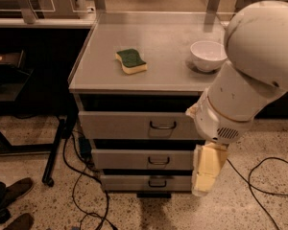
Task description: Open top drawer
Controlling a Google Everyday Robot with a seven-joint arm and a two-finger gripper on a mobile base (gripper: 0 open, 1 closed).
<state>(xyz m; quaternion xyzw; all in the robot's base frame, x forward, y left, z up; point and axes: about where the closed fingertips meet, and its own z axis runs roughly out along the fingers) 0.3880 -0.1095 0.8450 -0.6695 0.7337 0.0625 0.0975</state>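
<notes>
1 relation matters: top drawer (120,124) is shut, and its wire pull handle (162,125) lies up and left of the gripper (209,170), which hangs by the middle drawer's (125,159) right end. Handle runs horizontal. Gripper open or closed: cannot tell.

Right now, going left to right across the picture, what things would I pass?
Shoes → sponge → top drawer's handle → the robot's hand, hanging low at the drawers' right end.
</notes>
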